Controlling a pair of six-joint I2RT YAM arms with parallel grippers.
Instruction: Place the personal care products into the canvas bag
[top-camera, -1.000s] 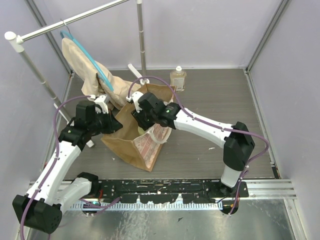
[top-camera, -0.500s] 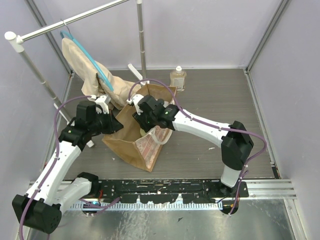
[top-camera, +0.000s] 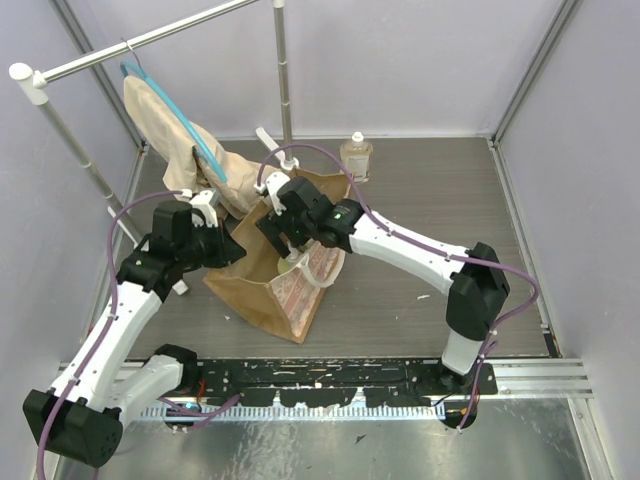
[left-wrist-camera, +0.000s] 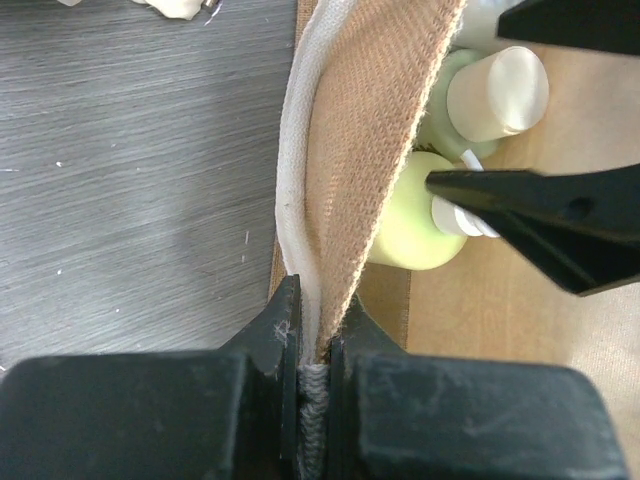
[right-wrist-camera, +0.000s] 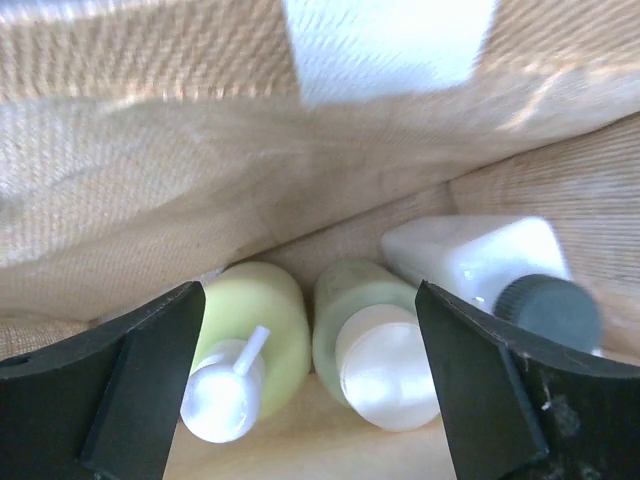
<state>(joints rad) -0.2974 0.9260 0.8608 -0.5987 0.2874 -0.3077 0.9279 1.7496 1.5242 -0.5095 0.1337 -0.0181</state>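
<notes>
The canvas bag sits on the left half of the table with its mouth open. The left gripper is clamped tight on the bag's cream-edged rim. The right gripper reaches down into the bag's mouth with its fingers spread wide apart, gripping nothing. Below it, three bottles lie side by side on the bag's floor. A yellow-green pump bottle touches a yellow-green capped bottle, and a white bottle with a black cap lies just beside that. The amber bottle stands upright at the table's far edge, close to the bag. A beige garment on a blue hanger hangs from a rack at the far left corner.
</notes>
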